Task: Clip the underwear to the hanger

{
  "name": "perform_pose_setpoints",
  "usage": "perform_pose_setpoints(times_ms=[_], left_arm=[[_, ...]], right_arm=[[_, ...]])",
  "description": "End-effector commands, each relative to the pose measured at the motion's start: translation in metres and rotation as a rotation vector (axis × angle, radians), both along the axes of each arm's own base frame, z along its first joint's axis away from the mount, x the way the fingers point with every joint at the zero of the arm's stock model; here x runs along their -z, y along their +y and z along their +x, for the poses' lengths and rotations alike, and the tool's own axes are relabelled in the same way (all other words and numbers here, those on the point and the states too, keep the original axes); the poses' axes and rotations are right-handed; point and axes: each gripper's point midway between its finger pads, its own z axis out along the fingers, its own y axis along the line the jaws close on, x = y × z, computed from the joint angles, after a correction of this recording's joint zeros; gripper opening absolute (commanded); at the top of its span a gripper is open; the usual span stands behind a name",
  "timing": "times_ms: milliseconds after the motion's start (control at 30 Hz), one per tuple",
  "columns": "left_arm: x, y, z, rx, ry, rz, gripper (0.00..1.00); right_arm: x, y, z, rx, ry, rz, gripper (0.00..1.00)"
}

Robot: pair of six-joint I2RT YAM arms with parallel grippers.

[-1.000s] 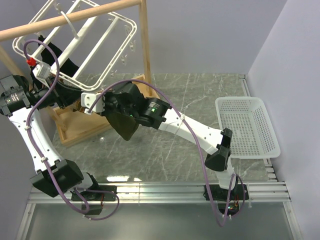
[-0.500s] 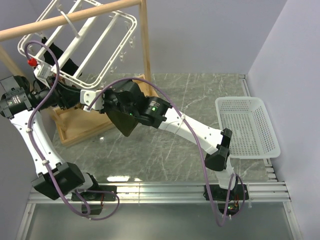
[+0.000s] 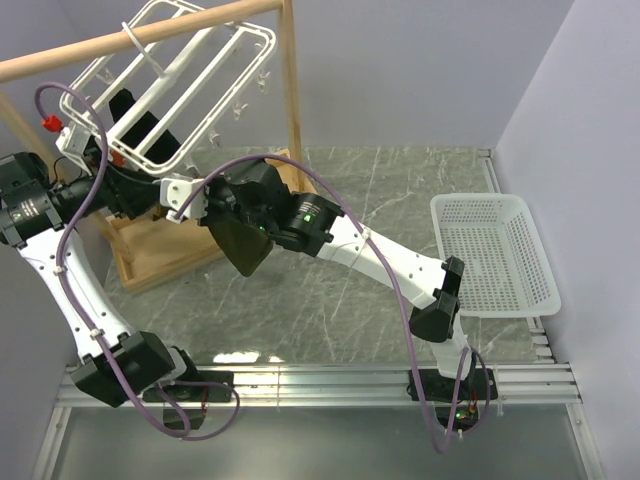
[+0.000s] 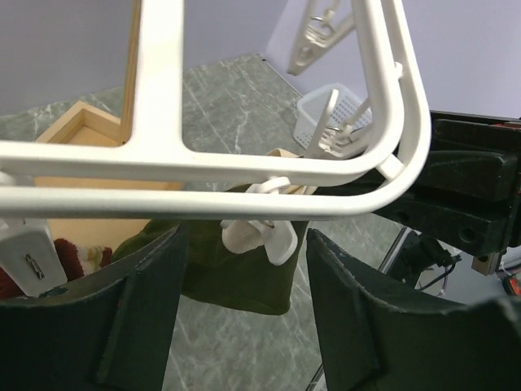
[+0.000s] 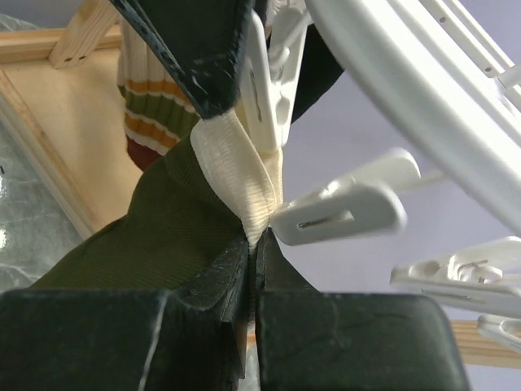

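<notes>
Seen from overhead, two robot arms met at the upper left of the frame beneath a wooden rail (image 3: 140,35). A white mesh basket (image 3: 495,255) sat at the right edge of the grey marbled tabletop (image 3: 340,290). The underwear (image 3: 242,245), dark olive-green, hung left of centre, just below the lower corner of the tilted hanger (image 4: 159,98). In the right wrist view, the right gripper (image 5: 251,252) was pinched tight on the underwear at the cream waistband, at bottom centre. The band ran up against a white clip (image 5: 262,90) near the top; whether that clip had closed on it could not be told. A striped garment (image 5: 155,114) showed at upper left. In the left wrist view, the left gripper (image 4: 244,244) stood wide and held nothing. Its dark fingers (image 4: 146,309) sat below the hanger's rounded corner, on either side of a dangling clip, with the underwear behind it.
</notes>
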Motion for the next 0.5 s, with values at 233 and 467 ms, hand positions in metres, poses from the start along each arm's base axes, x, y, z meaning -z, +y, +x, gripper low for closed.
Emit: perform_pose_setpoints(times_ms=[233, 467], left_arm=[[-0.036, -0.011, -0.028, 0.08, -0.105, -0.094, 0.77], [-0.035, -0.009, -0.035, 0.041, -0.058, -0.135, 0.81]], right_arm=[[-0.029, -0.006, -0.003, -0.002, -0.026, 0.081, 0.0], [-0.014, -0.001, -0.01, -0.022, -0.006, 0.06, 0.0]])
